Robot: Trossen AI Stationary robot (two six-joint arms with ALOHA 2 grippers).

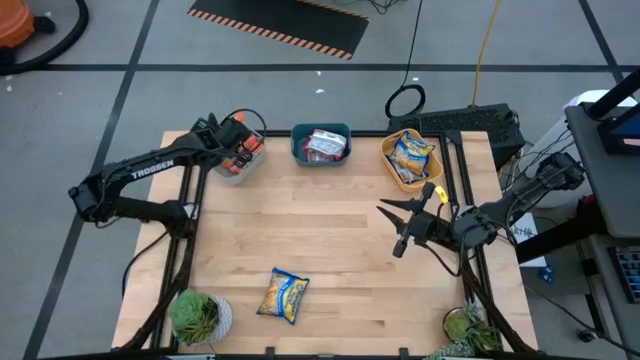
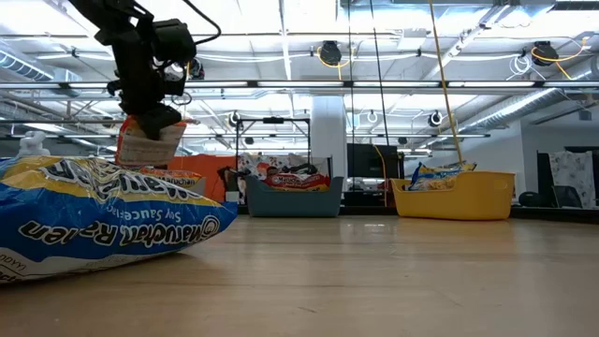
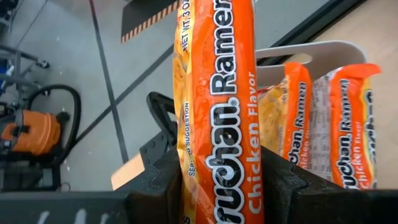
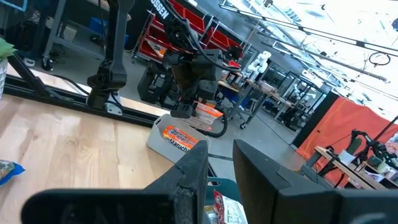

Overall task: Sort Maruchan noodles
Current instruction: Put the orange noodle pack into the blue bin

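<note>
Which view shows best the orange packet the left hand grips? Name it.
The left wrist view: the orange plastic Maruchan ramen packet fills the frame, clamped in the left hand, label readable. The high view shows a small orange patch over the grey tub; the low view shows it hanging; the right wrist view, distant.

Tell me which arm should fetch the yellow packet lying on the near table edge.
Right. The right gripper is empty, jaws open over bare table. The left gripper is shut on an orange packet above the grey tub, farther from the yellow packet.
</note>
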